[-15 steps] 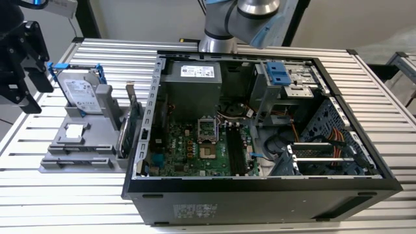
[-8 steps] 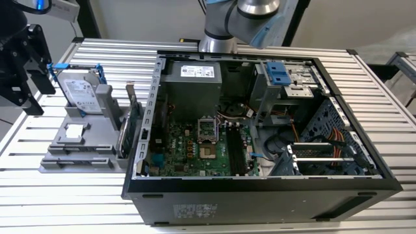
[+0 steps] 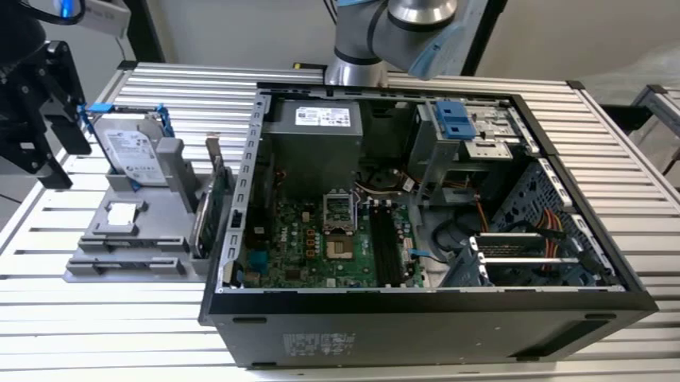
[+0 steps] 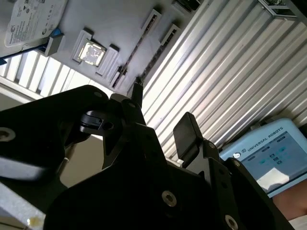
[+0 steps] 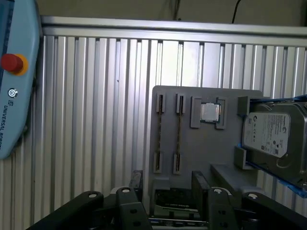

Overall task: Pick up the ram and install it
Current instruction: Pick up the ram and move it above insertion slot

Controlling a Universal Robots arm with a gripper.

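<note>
The ram (image 5: pixel 179 129) is a thin dark stick seen edge-on, standing in a slot pair of the grey holder (image 5: pixel 206 153); it also shows as a dark line (image 4: pixel 154 60) in the second wrist view. My gripper (image 5: pixel 168 187) is open with nothing between its black fingers (image 5: pixel 199 184), and it hovers above the holder's edge, apart from the ram. In the second wrist view the gripper (image 4: pixel 160 115) is likewise open. In the exterior view the gripper (image 3: pixel 53 135) hangs at the left, beside the holder (image 3: pixel 127 263). The open computer case (image 3: pixel 425 310) shows black memory slots (image 3: pixel 383 243) on its board.
On the holder stand a hard drive in a blue frame (image 3: pixel 138 155), a small square chip (image 5: pixel 210 112) and a green card with a metal bracket (image 3: pixel 218 207). A teach pendant with a red button (image 5: pixel 12 63) is held by a person at the edge of the ribbed aluminium table (image 5: pixel 96 120).
</note>
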